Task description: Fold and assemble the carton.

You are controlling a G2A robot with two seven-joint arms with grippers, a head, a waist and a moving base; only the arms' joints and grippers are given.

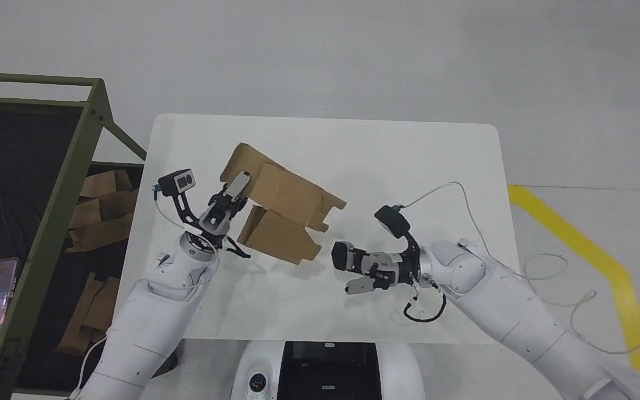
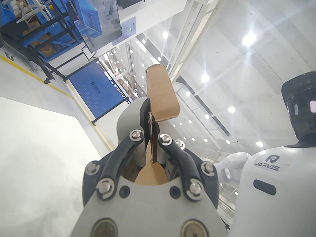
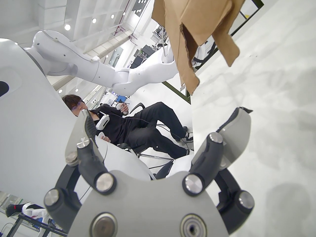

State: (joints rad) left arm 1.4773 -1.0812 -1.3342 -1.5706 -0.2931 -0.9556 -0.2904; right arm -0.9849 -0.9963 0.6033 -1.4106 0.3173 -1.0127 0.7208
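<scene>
The left gripper is closed tight on an edge of the brown corrugated cardboard carton, a rounded flap standing up past its fingertips. The half-folded carton hangs beyond that grip, above the plain white table. The right gripper has its fingers spread wide and holds nothing; the carton's ragged lower corner is just ahead of its tips, apart from them. Out past the left gripper's side of the table stands an olive-green metal-framed cart holding flattened brown cardboard sheets. Past the right gripper's side, a yellow line crosses the pale grey floor. Blue storage racks and round ceiling lamps show behind the left gripper.
</scene>
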